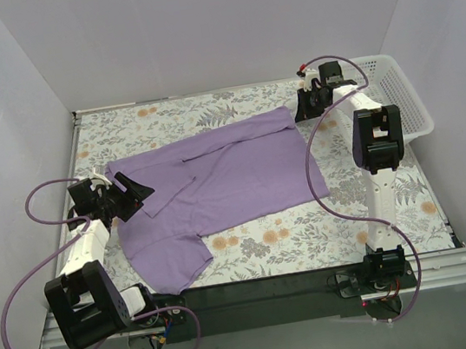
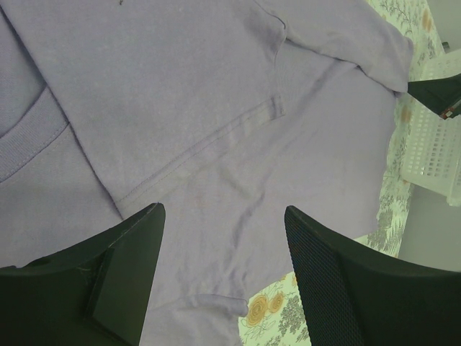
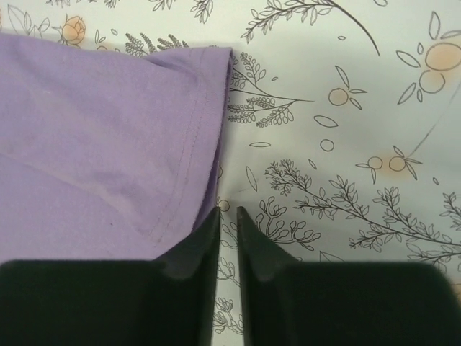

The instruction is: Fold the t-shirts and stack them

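Note:
One lavender t-shirt [image 1: 233, 174] lies spread on the floral table, collar end at the left and hem at the right, with its far side partly folded over the body. My left gripper [image 1: 135, 192] hovers open over the collar end; in the left wrist view its jaws [image 2: 222, 213] stand wide apart above the cloth [image 2: 216, 108] and hold nothing. My right gripper [image 1: 304, 109] is at the shirt's far right corner. In the right wrist view its fingers [image 3: 228, 210] are nearly together with only tablecloth showing between them, just right of the hemmed edge [image 3: 94, 144].
A white mesh basket [image 1: 396, 93] stands at the back right edge of the table and also shows in the left wrist view [image 2: 432, 151]. White walls enclose the table on three sides. Purple cables loop beside both arms.

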Robot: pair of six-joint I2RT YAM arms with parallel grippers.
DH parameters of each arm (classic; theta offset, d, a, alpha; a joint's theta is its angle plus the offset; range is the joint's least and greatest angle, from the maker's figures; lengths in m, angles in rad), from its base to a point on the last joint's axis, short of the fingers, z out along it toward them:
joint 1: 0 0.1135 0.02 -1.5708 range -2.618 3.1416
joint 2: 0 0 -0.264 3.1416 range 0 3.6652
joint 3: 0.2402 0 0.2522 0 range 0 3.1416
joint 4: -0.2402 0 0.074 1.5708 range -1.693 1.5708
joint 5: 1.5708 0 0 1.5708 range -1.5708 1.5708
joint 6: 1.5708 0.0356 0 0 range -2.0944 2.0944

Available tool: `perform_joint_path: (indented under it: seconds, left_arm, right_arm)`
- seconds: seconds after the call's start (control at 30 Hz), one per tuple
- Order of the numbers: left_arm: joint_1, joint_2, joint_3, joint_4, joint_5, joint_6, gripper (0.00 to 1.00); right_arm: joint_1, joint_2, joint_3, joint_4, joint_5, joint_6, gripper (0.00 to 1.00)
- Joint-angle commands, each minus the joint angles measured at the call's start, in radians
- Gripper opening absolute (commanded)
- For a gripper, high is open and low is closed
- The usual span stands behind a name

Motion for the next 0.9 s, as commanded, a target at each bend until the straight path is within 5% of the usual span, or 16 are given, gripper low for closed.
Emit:
perform_joint_path:
  seconds: [0.0,0.13,0.23,0.33,0.4,0.5,0.6,0.7,0.87]
  left_arm:
    - [0.001,-0.006,0.006,0.017,0.011,0.015,0.66]
    - [0.002,-0.006,0.009,0.012,0.005,0.015,0.66]
    - [0.001,-0.019,0.005,0.021,0.014,0.0,0.66]
    - [0.008,-0.028,-0.011,0.006,0.017,-0.112,0.79]
    - [0.016,-0.02,-0.008,-0.02,0.051,-0.21,0.86]
    - [0.017,-0.037,0.055,-0.158,0.094,-0.238,0.83]
    - [0.017,-0.158,0.129,-0.277,-0.025,-0.169,0.82]
    - [0.017,-0.288,0.182,-0.343,-0.073,-0.097,0.82]
    - [0.017,-0.396,0.189,-0.416,-0.101,-0.1,0.78]
  right_arm:
    - [-0.005,-0.074,0.028,0.009,0.017,-0.057,0.27]
    - [0.002,-0.158,-0.019,0.003,0.014,-0.133,0.55]
    - [0.025,-0.262,-0.092,-0.031,-0.046,-0.247,0.68]
    - [0.082,-0.386,-0.207,-0.133,-0.191,-0.437,0.73]
    - [0.131,-0.459,-0.301,-0.264,-0.33,-0.671,0.74]
    - [0.292,-0.652,-0.581,-0.405,-0.437,-1.099,0.74]
    - [0.56,-0.87,-0.896,-0.352,-0.356,-1.376,0.81]
    - [0.819,-0.976,-1.011,-0.154,-0.272,-1.309,0.85]
    - [1.094,-0.849,-0.883,0.047,-0.152,-1.03,0.8]
